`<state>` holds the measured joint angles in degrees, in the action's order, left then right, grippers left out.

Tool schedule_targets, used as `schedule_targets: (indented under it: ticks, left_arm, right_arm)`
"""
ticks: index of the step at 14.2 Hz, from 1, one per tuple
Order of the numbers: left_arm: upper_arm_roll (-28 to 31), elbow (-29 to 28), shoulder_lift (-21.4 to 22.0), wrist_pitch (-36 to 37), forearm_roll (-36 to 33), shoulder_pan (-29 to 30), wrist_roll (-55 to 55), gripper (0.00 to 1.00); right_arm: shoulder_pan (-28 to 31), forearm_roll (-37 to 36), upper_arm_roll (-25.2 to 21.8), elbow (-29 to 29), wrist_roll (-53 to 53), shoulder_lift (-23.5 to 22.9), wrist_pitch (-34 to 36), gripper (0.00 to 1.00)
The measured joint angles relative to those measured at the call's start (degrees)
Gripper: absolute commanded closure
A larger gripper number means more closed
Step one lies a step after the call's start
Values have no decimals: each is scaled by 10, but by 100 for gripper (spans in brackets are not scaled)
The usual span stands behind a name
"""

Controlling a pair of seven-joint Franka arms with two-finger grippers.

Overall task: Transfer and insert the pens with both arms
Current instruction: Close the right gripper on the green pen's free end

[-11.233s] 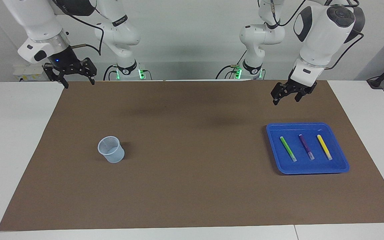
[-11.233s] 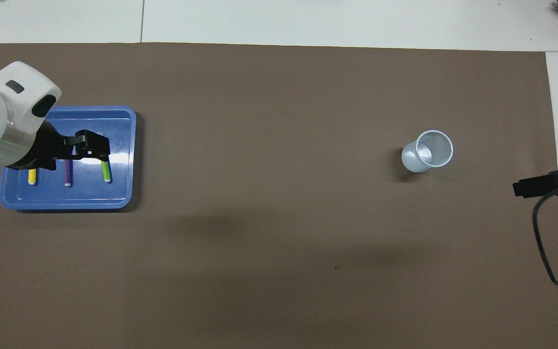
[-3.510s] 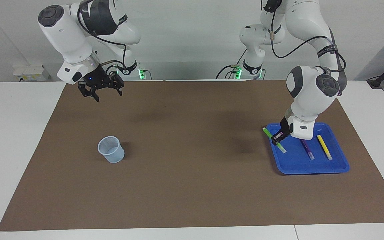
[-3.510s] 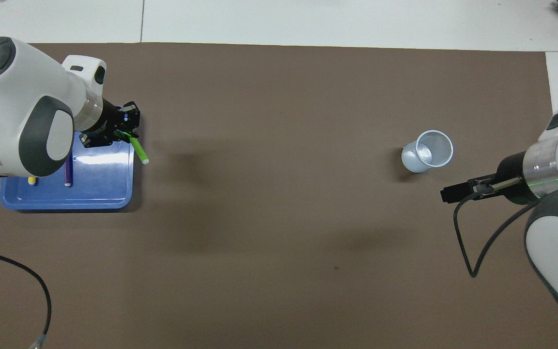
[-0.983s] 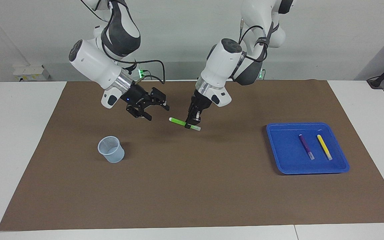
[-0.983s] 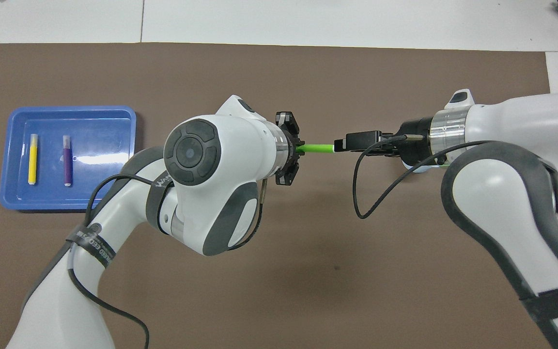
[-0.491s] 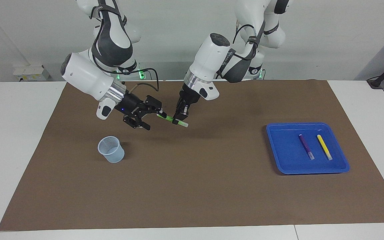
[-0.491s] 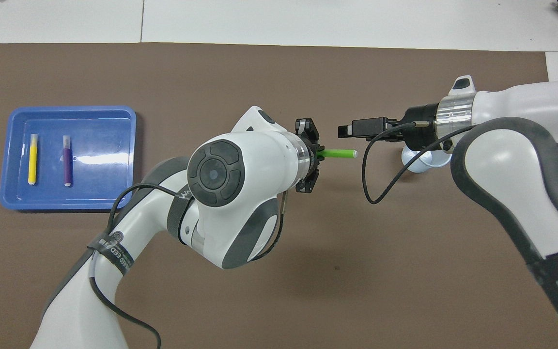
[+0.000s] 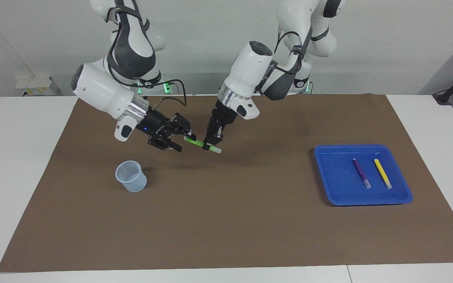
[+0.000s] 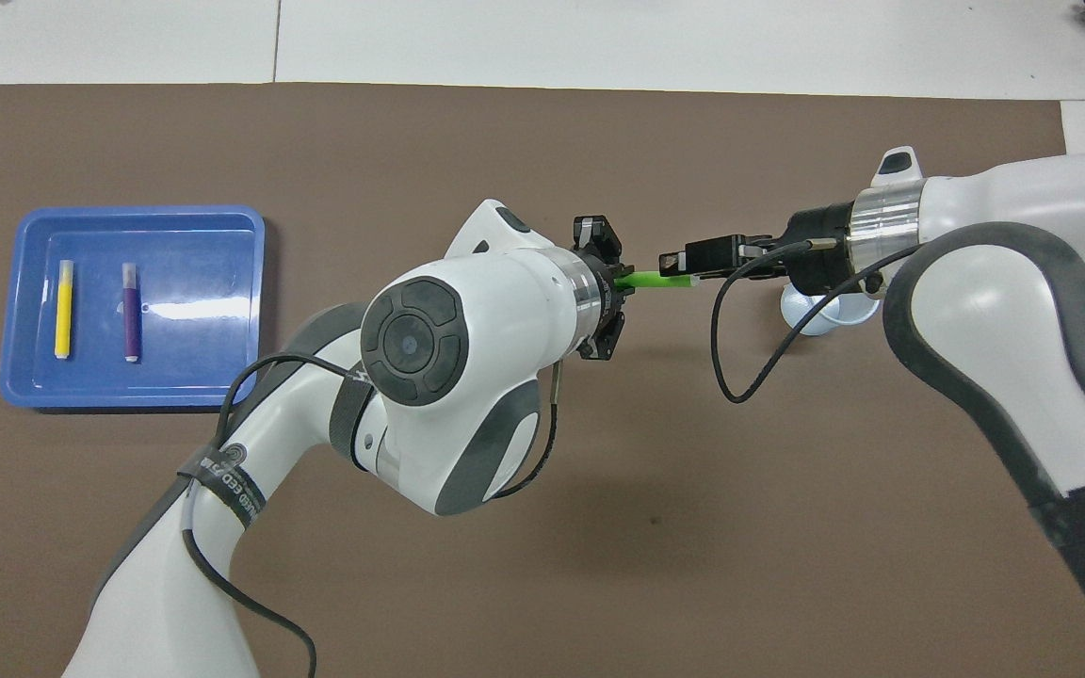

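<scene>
- Brown mat (image 9: 226,220) covers most of a white table (image 9: 18,165); a pale grey wall runs along the robots' end, and green lights glow at the two arm bases.
- Blue tray (image 9: 336,188) sits on the mat toward the left arm's end of the table, with the purple pen (image 9: 361,173) and the yellow pen (image 9: 382,173) lying side by side in it, apart from each other.
- Clear plastic cup (image 9: 131,176) stands upright on the mat toward the right arm's end; in the overhead view the right arm's wrist covers most of it, so only a bit of its rim and wall shows (image 10: 811,315).
- Upper parts of both arms are cut off at the top of the facing view, and the big white links fill much of the overhead view, hiding the mat beneath.
- Left gripper (image 9: 213,140) hangs over the middle of the mat, fingertips pinched tight on the green pen (image 9: 201,144), which lies nearly level in the air with its pale end sticking out past the fingers.
- Right gripper (image 9: 180,138) is level with the pen's other end, its fingers on either side of it; whether they already press on the pen I cannot tell.
</scene>
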<state>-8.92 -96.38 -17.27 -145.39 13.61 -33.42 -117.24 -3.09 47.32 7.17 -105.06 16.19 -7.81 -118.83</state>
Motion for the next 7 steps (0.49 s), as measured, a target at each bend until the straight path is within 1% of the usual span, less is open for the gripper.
schedule_targets:
  ticks: [2, 7]
  left_arm:
    - [0, 0, 0, -5, 0, 0, -2, 100]
    - [0, 0, 0, -15, 0, 0, -9, 100]
  right_arm:
    - [5, 0, 0, 1, 0, 0, 8, 49]
    - [5, 0, 0, 4, 0, 0, 8, 53]
